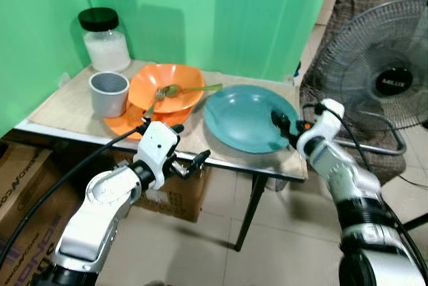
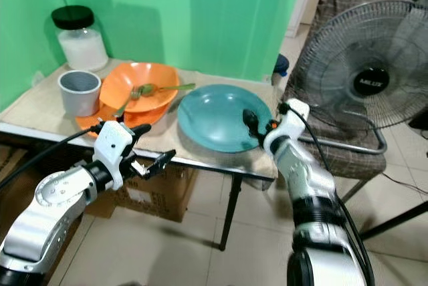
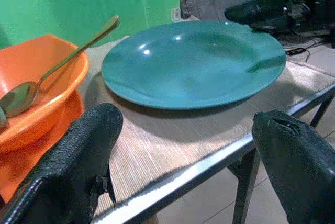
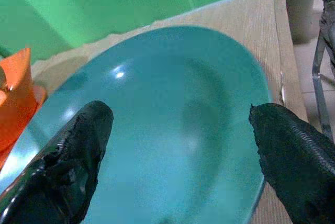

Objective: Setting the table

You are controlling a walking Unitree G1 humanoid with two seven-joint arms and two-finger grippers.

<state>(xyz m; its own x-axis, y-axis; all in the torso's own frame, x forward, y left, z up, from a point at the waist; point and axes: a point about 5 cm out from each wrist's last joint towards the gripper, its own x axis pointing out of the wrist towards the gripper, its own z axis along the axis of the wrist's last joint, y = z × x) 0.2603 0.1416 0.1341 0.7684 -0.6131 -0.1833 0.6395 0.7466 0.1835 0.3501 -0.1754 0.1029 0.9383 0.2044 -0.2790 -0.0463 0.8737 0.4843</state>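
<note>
Nearest us, our left gripper point(image 1: 184, 156) hangs spread and empty at the table point(image 1: 60, 109) edge, orange bowl point(image 1: 164, 87) with spoon point(image 1: 175, 89) just beyond it. Our right gripper point(image 4: 178, 150), fingers parted, hovers over the teal plate point(image 1: 247, 117), grasping nothing

Fan point(image 1: 391, 79) crowds table's right side; bare mat point(image 1: 200, 140) before teal plate point(image 1: 247, 117).
</note>
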